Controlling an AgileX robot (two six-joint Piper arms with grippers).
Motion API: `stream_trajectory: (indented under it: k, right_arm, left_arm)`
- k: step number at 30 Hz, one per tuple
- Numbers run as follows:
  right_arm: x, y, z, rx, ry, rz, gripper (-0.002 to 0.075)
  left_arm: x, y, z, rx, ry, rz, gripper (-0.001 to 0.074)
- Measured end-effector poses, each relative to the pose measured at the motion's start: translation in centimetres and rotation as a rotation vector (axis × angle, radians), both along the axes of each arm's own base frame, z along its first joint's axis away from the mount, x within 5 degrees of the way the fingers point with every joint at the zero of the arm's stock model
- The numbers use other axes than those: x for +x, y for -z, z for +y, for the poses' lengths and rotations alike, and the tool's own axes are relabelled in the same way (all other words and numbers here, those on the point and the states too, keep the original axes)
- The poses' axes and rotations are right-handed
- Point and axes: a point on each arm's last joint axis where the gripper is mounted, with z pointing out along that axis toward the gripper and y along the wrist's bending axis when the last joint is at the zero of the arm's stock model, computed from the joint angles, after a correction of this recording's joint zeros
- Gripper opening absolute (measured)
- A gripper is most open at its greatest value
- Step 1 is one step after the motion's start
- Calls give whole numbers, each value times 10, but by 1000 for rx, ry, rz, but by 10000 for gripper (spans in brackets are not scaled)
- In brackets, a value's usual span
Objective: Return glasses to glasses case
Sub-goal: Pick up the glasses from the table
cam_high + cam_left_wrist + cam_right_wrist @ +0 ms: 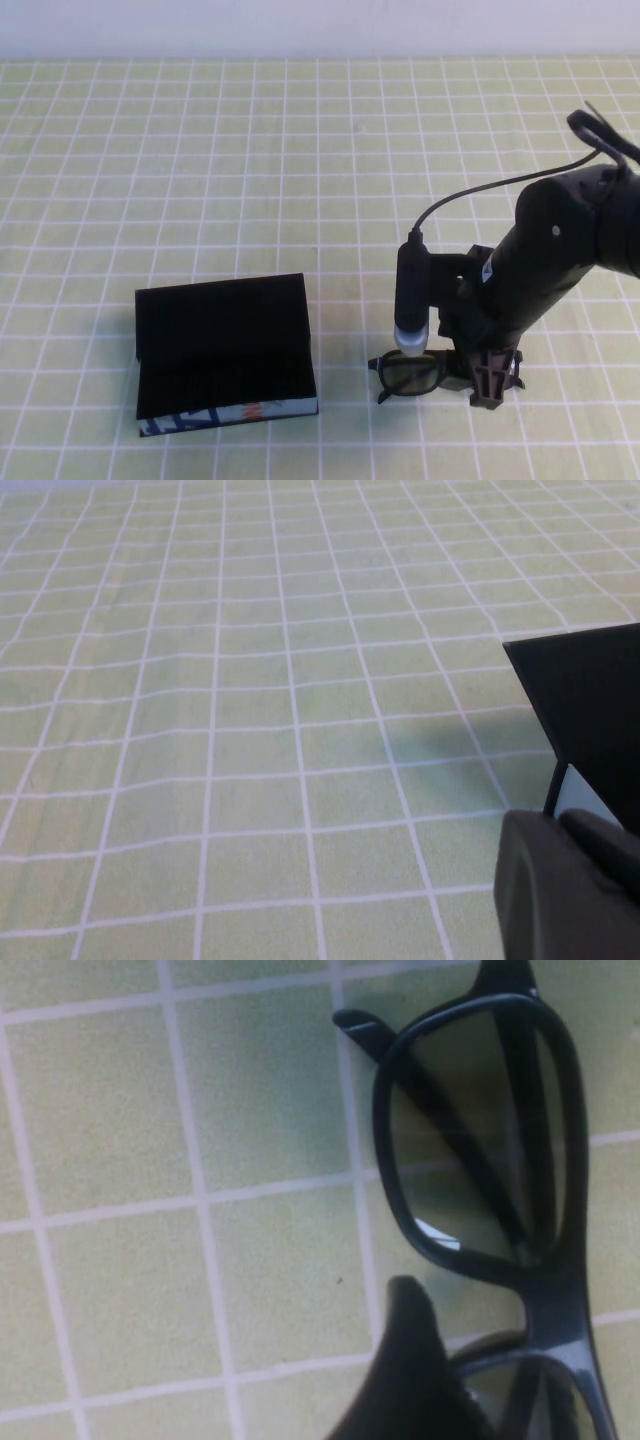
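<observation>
The glasses (pixel 408 372) are black with thick rims and lie on the green checked cloth, right of the glasses case (pixel 225 345). The case lies open, black inside, with its blue-grey patterned front edge towards me. My right gripper (pixel 490 385) is down at the right end of the glasses. In the right wrist view one finger (pixel 410 1360) stands beside the bridge of the glasses (pixel 555 1300), and the other finger is out of frame. My left gripper (pixel 565 825) is not in the high view. Its own view shows it raised near a corner of the case (pixel 590 705).
The green checked cloth (pixel 250 160) covers the whole table. The right arm (pixel 560 250) and its cable reach in from the right edge. A black and silver cylinder (pixel 411 300) on the right arm hangs just above the glasses.
</observation>
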Motion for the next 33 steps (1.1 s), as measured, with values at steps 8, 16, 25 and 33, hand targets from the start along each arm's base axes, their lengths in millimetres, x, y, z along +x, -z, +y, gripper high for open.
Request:
stream_trajectory:
  k: [8,16,25,33]
  right_arm:
    - [11,24,5,-18,5,5,420]
    - [9,29,4,-48,-5,54,204]
    - [3,6,1,-34,-17,11,95]
    - [-5,-23,-4,5,-19,-48,10]
  left_arm:
    - [0,0,0,0,0,-2,-3]
    - [0,-1,0,-1,0,-8,-3]
    - [0,-1,0,-1,0,-8,-3]
    - [0,-1,0,-5,0,-8,-3]
